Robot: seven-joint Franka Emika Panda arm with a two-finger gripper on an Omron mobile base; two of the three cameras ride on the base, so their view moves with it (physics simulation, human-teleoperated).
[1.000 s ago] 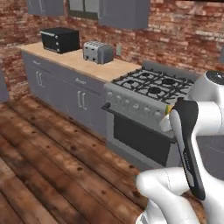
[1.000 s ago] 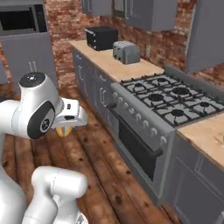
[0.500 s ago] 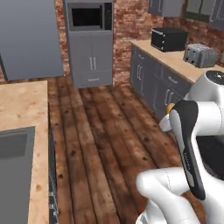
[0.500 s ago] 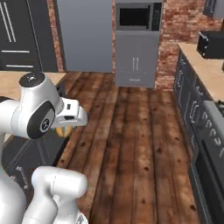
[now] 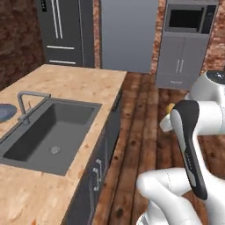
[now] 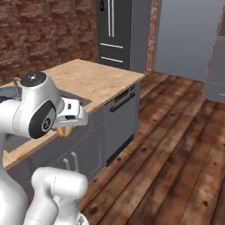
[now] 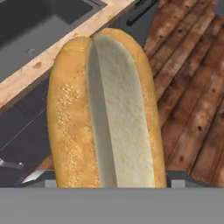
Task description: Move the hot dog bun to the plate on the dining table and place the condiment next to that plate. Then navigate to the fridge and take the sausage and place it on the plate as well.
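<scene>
Hot dog bun (image 7: 105, 113) clamped lengthwise in gripper (image 7: 105, 181), above wood floor (image 6: 176, 145) beside dining table (image 5: 74, 85); sink (image 5: 50, 129), faucet (image 5: 27, 103), plate (image 5: 5, 112) on top; fridge (image 5: 66, 30) beyond

The left base view looked forward and down from behind the arm's left side, over the pale wood surface (image 5: 83, 85) with its inset sink (image 5: 52, 132), toward the dark fridge (image 5: 66, 30) at the far wall. The right base view faced the same way from the arm's right side, sharing that surface (image 6: 96, 79), the fridge (image 6: 116, 30) and the plank floor (image 6: 176, 132). The hand view sat very near the hot dog bun (image 7: 105, 113), looking along it at the surface's edge (image 7: 52, 57) and the floor below.
</scene>
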